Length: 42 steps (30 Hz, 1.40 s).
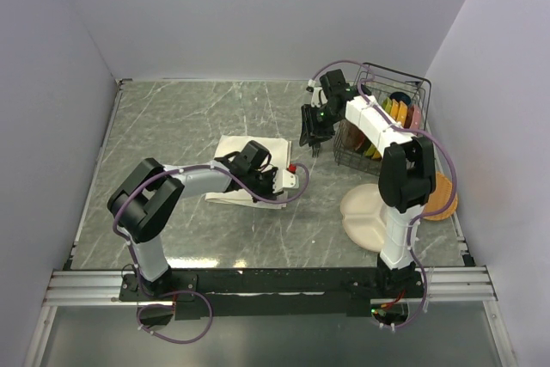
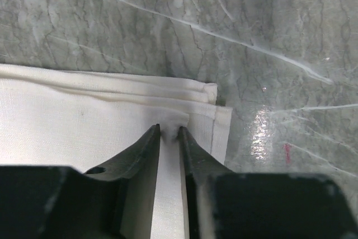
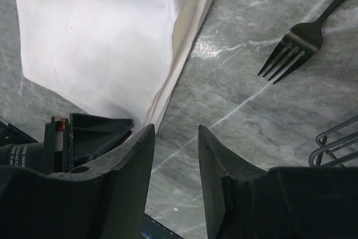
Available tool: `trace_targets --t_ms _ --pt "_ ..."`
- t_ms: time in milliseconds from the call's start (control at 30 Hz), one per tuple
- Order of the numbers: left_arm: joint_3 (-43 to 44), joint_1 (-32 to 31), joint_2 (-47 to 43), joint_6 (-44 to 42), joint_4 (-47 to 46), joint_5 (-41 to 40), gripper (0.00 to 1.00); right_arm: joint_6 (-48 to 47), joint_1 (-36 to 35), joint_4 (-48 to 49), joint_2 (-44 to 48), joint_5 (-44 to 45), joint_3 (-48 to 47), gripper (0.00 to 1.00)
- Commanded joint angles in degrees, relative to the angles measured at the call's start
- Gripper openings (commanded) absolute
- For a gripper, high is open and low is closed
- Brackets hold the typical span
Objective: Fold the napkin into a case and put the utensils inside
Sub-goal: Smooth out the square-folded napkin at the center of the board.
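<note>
The napkin (image 1: 245, 148) lies folded in layers on the marble table, a cream-white cloth. My left gripper (image 1: 277, 181) rests low on its right part. In the left wrist view the gripper (image 2: 169, 131) is closing on a small pinch of the napkin (image 2: 84, 121) near its folded corner. My right gripper (image 1: 314, 137) hovers above the table between the napkin and the wire rack. In the right wrist view it (image 3: 176, 132) is open and empty. A dark fork (image 3: 296, 43) lies on the table beyond it, apart from the napkin (image 3: 100, 37). The spoon is not in view.
A wire rack (image 1: 412, 83) holding colourful plates stands at the back right, and its edge shows in the right wrist view (image 3: 335, 144). A round beige divided plate (image 1: 365, 212) and an orange plate (image 1: 443, 197) lie by the right arm's base. Walls enclose the table.
</note>
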<state>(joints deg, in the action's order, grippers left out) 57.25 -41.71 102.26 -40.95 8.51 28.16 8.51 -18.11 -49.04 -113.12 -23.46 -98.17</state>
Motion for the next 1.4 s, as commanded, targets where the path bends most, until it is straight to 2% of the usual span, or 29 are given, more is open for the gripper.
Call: trace_targets --t_ms 0,133,200,600,900,1167,1233,1267,1333,1367 --pt "2.3 -0.3 -2.1 -0.5 -0.2 2.3 0.20 0.3 0.1 -0.3 0.3 -0.5 -2.4 0.45" --pt "2.8 -0.2 -3.1 0.2 0.4 2.9 0.11 0.3 0.1 -0.3 -0.1 -0.7 -2.6 0.45" --pt "2.8 -0.2 -3.3 0.6 0.4 3.0 0.01 0.4 0.2 -0.3 -0.1 -0.7 -2.7 0.45" --pt "2.9 -0.2 -7.2 1.5 3.3 6.2 0.01 0.4 0.0 0.0 -0.2 -0.6 -2.9 0.45" --pt "4.2 -0.3 -2.9 -1.1 9.2 7.9 0.01 -0.2 -0.9 -0.1 -1.2 -0.6 -3.9 0.44" --pt "4.5 -0.4 0.4 -2.0 9.6 7.0 0.01 -1.2 -1.9 -0.2 -4.5 0.1 -7.9 0.45" --pt "5.0 -0.3 0.7 -2.5 10.1 7.1 0.04 -1.3 -2.5 -0.1 -5.6 0.5 -9.2 0.46" --pt "5.2 -0.3 1.0 -2.8 10.7 7.3 0.15 -1.5 -2.6 -0.1 -6.1 0.6 -10.6 0.46" --pt "5.7 -0.2 0.5 -4.0 12.1 7.6 0.32 -1.7 -3.0 -0.1 -7.7 1.3 -12.2 0.48" --pt "5.8 -0.1 -1.3 -4.7 13.8 7.8 0.44 -1.8 -3.2 -0.3 -8.3 1.5 -14.0 0.48"
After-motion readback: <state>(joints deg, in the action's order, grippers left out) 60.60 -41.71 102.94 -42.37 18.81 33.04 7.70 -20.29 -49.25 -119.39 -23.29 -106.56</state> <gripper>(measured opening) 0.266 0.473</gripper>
